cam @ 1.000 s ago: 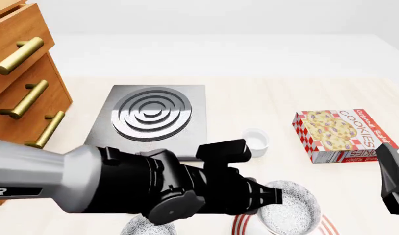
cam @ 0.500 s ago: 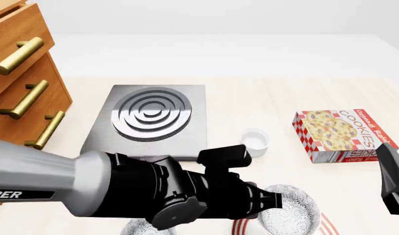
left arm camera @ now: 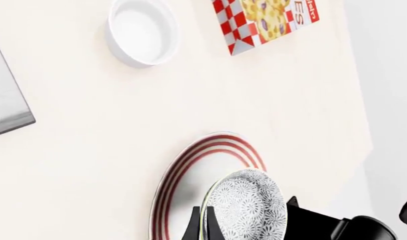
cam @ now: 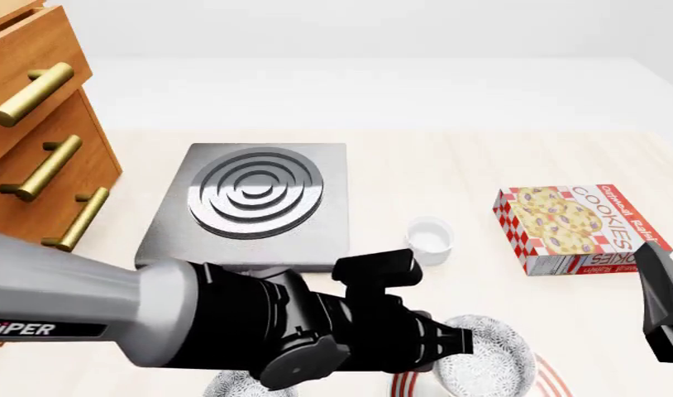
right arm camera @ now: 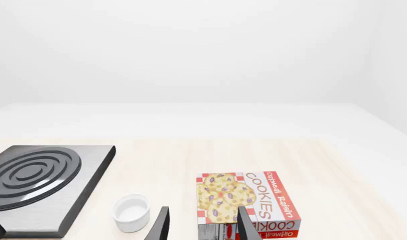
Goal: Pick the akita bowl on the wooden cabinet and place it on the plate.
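At the front view's lower centre, the left gripper (cam: pixel 452 343) clamps the speckled white akita bowl (cam: pixel 489 357) by its rim directly above the red-ringed white plate (left arm camera: pixel 190 175); the right gripper (right arm camera: pixel 202 225) hangs open, idle, far right.

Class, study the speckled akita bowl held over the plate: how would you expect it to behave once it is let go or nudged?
The akita bowl looks like rigid glazed ware, so probably stiff and chip-prone. The left claw pinches just its rim, so it may slip. Its round, deep shape could rock or slide on the flat plate.
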{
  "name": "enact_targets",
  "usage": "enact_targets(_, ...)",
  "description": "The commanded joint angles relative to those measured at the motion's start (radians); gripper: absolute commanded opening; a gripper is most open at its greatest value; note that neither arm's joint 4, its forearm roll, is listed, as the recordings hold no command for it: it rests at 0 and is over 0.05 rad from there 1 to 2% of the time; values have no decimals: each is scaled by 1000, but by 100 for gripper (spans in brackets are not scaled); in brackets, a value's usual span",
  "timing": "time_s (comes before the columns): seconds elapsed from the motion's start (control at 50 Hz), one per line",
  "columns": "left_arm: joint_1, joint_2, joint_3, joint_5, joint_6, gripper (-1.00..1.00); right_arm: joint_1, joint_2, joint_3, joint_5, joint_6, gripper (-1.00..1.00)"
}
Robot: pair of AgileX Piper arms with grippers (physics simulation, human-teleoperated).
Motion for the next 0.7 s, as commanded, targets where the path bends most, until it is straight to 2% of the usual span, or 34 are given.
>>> enact_targets(0.02, 4, 7, -4, -8, 1, -100, 0, 0, 0, 0, 0, 100)
enact_targets(0.7, -1, 42, -9, -25, -9, -100, 0, 0, 0, 0, 0, 100)
